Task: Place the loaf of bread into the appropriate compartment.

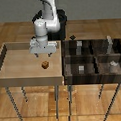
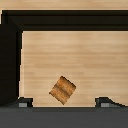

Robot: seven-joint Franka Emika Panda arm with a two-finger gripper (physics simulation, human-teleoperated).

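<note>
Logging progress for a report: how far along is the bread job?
Early. Done: the gripper is above the light tray, roughly over the bread. In hand: nothing; the wrist view shows the bread lying on the tray floor between open fingertips, ungrasped. Left: descend, grasp, lift, carry to the dark compartment bin on the exterior view's right, and release.

We see two bins standing side by side on thin metal legs over a wooden floor (image 1: 28, 105). The light wooden tray (image 1: 6, 66) on the exterior view's left carries only the loaf of bread (image 1: 44, 64), lying flat on its bottom. The dark compartmented bin (image 1: 94, 58) holds small grey and white items.
</note>
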